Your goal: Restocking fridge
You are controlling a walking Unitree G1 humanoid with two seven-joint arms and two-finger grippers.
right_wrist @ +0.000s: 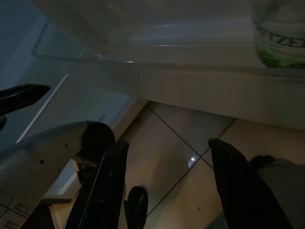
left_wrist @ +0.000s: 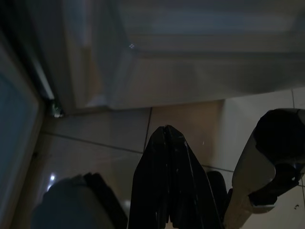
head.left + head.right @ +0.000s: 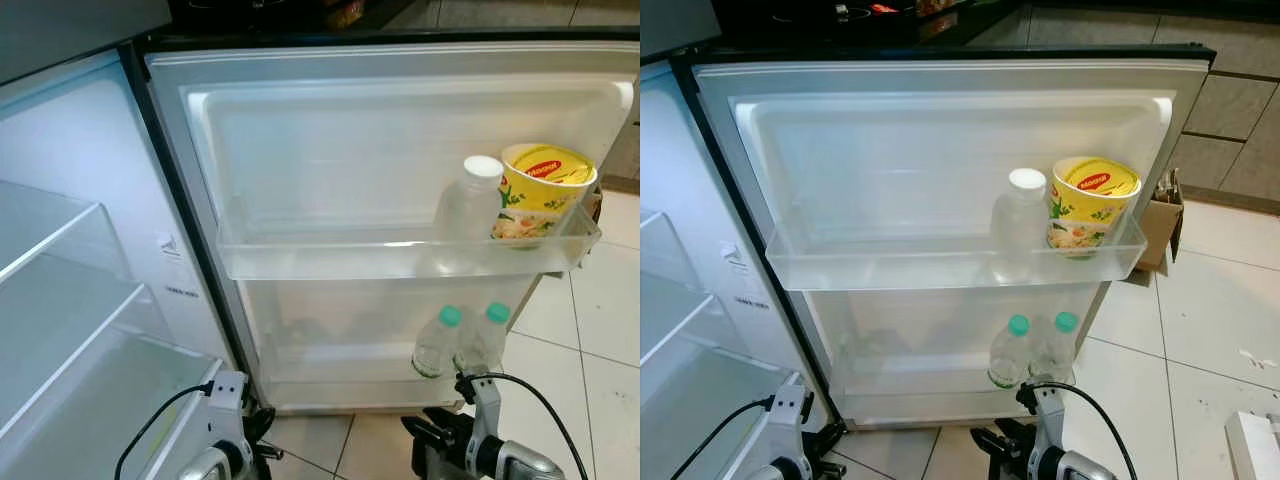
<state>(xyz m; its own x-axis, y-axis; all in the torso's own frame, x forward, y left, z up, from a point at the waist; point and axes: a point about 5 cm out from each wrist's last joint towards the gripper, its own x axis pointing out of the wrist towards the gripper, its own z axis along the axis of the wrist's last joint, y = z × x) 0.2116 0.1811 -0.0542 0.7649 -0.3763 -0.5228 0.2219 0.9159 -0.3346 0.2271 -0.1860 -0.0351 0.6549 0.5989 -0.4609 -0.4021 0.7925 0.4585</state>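
Two green-capped clear plastic bottles [image 3: 460,345] stand low in the open white fridge door [image 3: 330,140], rail keeping them upright. Left hand [image 2: 167,181] pinched closed, empty; right hand [image 1: 167,186] spread wide, empty, both hanging near the floor.

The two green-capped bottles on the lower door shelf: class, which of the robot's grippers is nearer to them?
Right. The right gripper, open, hangs just below the green-capped bottles; the left gripper, shut, sits lower left of them, near the fridge door's hinge side.
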